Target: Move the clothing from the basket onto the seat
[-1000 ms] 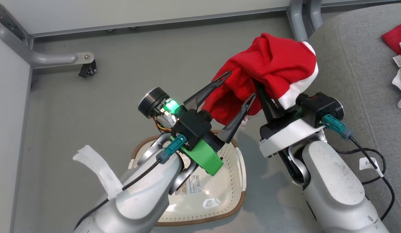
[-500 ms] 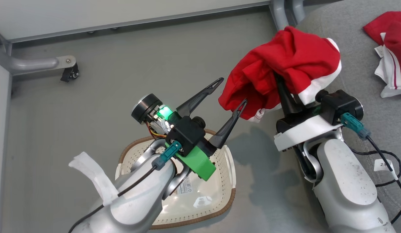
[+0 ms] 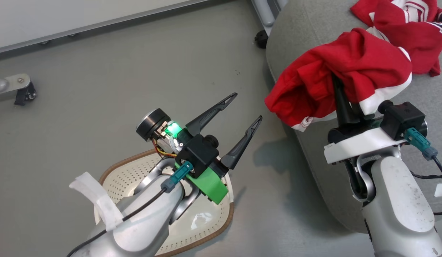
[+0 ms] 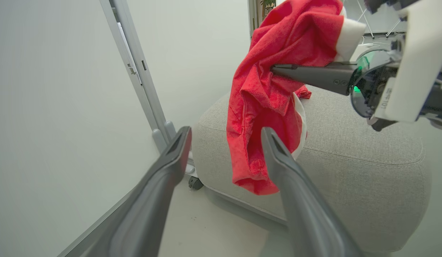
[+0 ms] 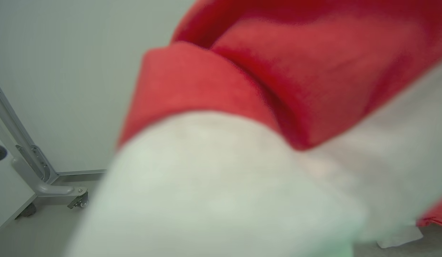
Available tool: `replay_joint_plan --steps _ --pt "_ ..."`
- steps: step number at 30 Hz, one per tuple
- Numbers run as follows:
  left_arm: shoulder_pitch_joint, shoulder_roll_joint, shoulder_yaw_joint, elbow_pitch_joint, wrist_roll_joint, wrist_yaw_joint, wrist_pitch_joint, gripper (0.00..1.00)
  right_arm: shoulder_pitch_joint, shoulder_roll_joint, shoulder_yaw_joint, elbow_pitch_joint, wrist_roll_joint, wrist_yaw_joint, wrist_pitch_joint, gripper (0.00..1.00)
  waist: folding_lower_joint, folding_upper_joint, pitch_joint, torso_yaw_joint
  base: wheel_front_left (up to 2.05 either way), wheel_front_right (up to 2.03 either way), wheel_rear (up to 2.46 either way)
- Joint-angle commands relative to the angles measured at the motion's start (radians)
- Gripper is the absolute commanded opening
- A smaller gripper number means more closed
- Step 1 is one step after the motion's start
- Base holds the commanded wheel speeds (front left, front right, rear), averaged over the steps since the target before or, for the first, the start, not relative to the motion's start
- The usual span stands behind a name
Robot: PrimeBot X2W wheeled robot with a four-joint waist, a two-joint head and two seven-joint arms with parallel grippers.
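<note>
A red garment with white trim (image 3: 353,64) hangs from my right gripper (image 3: 336,80), which is shut on it above the left edge of the grey seat (image 3: 314,153). In the left wrist view the same clothing (image 4: 267,96) droops from the right gripper (image 4: 278,68) in front of the seat (image 4: 349,153). More red and white clothing (image 3: 410,25) lies on the seat at the far right. My left gripper (image 3: 246,107) is open and holds nothing, to the left of the hanging cloth and apart from it. The cream basket (image 3: 117,175) sits on the floor under my left arm; what I see of its inside is bare.
A grey metal frame foot with a caster (image 3: 17,89) stands on the floor at the left. A pale wall panel with a grey post (image 4: 135,67) runs behind the seat. Blurred red and white cloth (image 5: 278,71) hangs close before the right wrist camera.
The head camera has swung to the right. My right gripper has carried the red garment away from the open left fingers and over the seat's edge. Both grips are unchanged.
</note>
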Motion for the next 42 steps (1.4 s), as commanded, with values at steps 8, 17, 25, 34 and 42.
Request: replay_joint_plan --steps 8,17,25,34,42 --pt "0.008 0.034 -0.014 -0.015 0.004 0.0 0.013 1.0 0.065 -0.003 -0.053 -0.036 0.025 -0.001 -0.002 0.0 0.0 0.0088 0.042 -0.132 0.0 0.0 0.0" --pt "0.015 0.052 -0.026 -0.032 0.0 0.005 0.031 1.0 0.141 -0.003 -0.115 -0.06 0.041 -0.001 -0.002 0.0 0.0 0.0088 0.05 -0.183 0.0 0.0 0.0" --pt "0.012 0.066 -0.036 -0.05 -0.005 0.008 0.044 1.0 0.117 -0.003 -0.127 -0.072 0.062 -0.001 -0.002 0.0 0.0 0.0088 0.065 -0.204 0.0 0.0 0.0" --pt "-0.033 0.083 -0.045 -0.084 0.008 0.001 0.067 1.0 -0.071 -0.003 -0.173 -0.116 0.016 -0.001 -0.002 0.0 0.0 0.0088 0.15 -0.19 0.0 0.0 0.0" --pt "-0.082 0.109 -0.043 -0.128 0.02 -0.004 0.086 1.0 -0.295 -0.003 -0.245 -0.149 -0.08 -0.001 -0.002 0.0 0.0 0.0088 0.262 -0.165 0.0 0.0 0.0"
